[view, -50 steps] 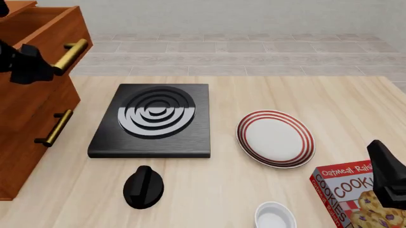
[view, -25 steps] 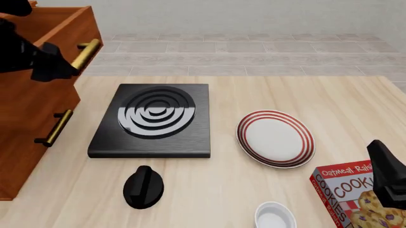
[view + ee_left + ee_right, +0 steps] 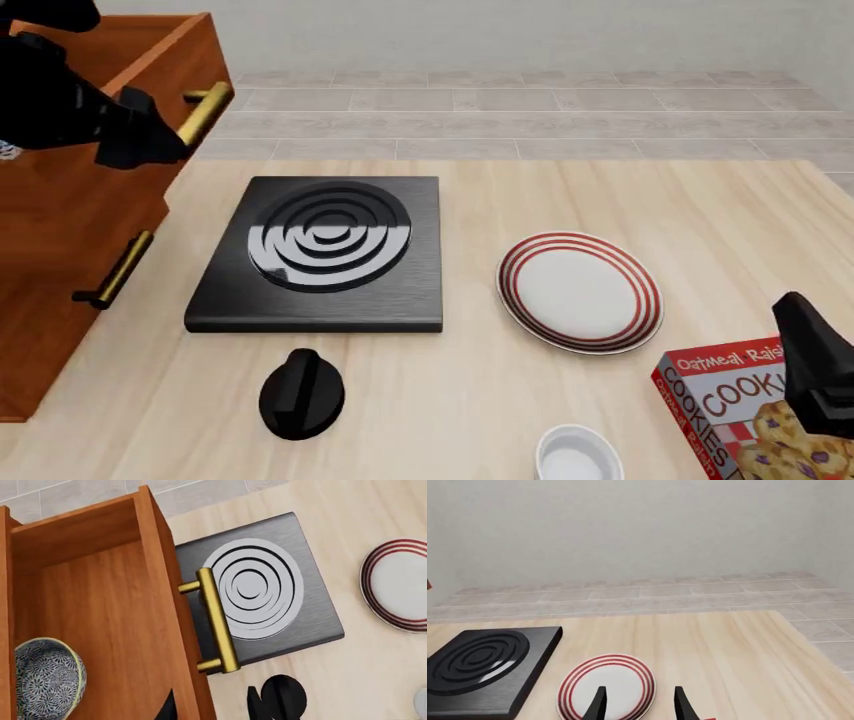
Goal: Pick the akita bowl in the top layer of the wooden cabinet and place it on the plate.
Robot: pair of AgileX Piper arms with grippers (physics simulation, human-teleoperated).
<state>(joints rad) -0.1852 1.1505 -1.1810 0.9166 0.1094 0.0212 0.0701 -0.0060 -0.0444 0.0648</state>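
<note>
Reddish-brown wood fills the left edge of the front view: the wooden cabinet (image 3: pixel 67 260) is cut off by the frame, and its top layer (image 3: pixel 147 60) stands pulled out with its brass handle (image 3: pixel 203 112) showing. The left arm covers much of this drawer from the front, so its inside is hidden there. In the left wrist view the drawer is open from above, and the akita bowl (image 3: pixel 47 682) lies inside it on the wooden floor, near the corner, partly cut by the picture edge. Only the two dark fingertips of the left pincer (image 3: pixel 210 705) show in that view; they stand apart, one on each side of the drawer's front wall, and hold nothing.

Next on the surface (image 3: pixel 441 400) comes the black stove slab (image 3: pixel 320 255), with a black knob-like object (image 3: pixel 300 393) in front of it. The plate (image 3: pixel 579 291) lies further right, with nothing on it. A small white bowl (image 3: pixel 578 455) and a cookie box (image 3: pixel 747 415) are cut off at the bottom edge. The right pincer (image 3: pixel 637 705) hangs open above the cookie box.
</note>
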